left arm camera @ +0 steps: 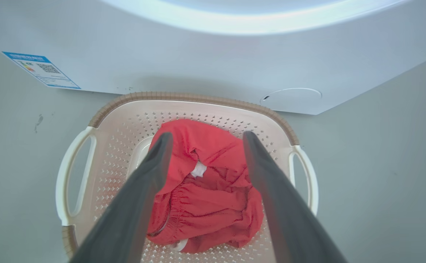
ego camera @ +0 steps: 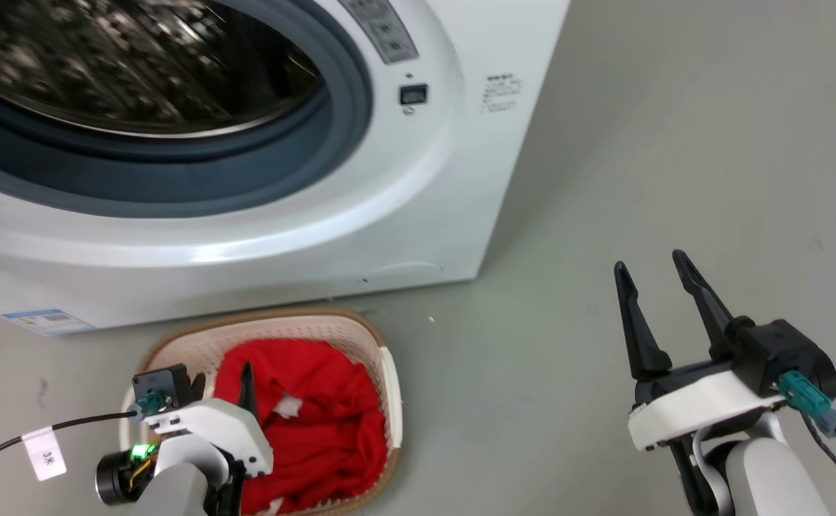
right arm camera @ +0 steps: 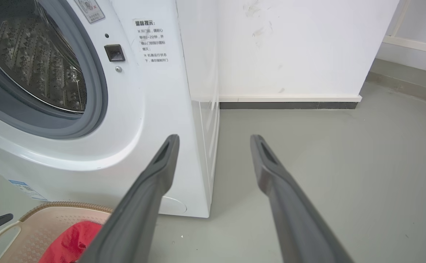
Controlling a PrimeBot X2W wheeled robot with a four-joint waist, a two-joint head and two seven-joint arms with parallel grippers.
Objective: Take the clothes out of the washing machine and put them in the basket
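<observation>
Clothes (left arm camera: 205, 197) in the basket (left arm camera: 118, 146), just below the left hand (left arm camera: 206, 136)

Crumpled red clothes (left arm camera: 205, 197) lie in the cream basket (left arm camera: 118, 146) just before the white washing machine (ego camera: 403, 215).

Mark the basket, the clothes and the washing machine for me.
basket (left arm camera: 198, 97): left wrist view, on the brown rim's far side.
clothes (left arm camera: 213, 204): left wrist view, on the bunched red fabric.
washing machine (ego camera: 418, 215): head view, on its white front panel.
</observation>
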